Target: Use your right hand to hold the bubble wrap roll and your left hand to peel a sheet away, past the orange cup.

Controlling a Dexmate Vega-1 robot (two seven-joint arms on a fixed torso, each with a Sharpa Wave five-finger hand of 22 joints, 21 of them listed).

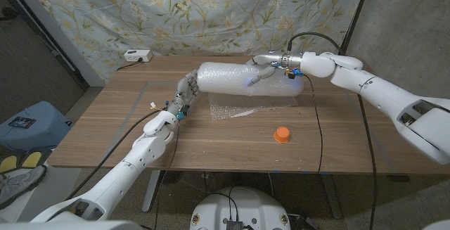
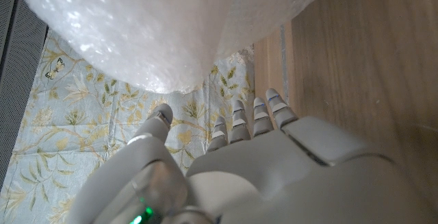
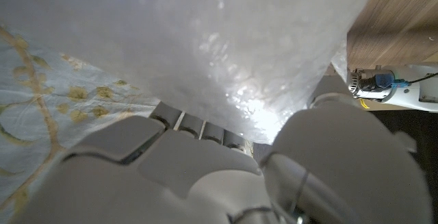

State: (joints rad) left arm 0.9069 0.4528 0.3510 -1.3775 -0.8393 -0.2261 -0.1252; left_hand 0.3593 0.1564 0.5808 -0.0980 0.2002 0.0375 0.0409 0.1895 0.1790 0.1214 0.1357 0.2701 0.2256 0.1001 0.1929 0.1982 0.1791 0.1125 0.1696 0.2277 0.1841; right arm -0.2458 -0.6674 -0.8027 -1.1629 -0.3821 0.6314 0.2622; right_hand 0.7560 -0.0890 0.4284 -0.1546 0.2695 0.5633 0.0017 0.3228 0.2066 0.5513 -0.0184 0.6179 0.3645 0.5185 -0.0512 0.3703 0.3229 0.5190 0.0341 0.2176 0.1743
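In the upper middle of the head view, the bubble wrap roll [image 1: 242, 81] lies across the table [image 1: 105, 131], a loose sheet [image 1: 232, 110] spilling toward the near edge. The right hand [image 1: 271, 67] grips its middle; the left hand [image 1: 184, 93], fingers spread, holds nothing at its left end. The orange cup [image 1: 282, 134] stands apart amid bare wood, lower right of the roll.

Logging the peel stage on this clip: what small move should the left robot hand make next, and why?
Probably close on the loose sheet under the bubble wrap roll. The right robot hand already presses the roll; the left robot hand sits open at its end, holding nothing.
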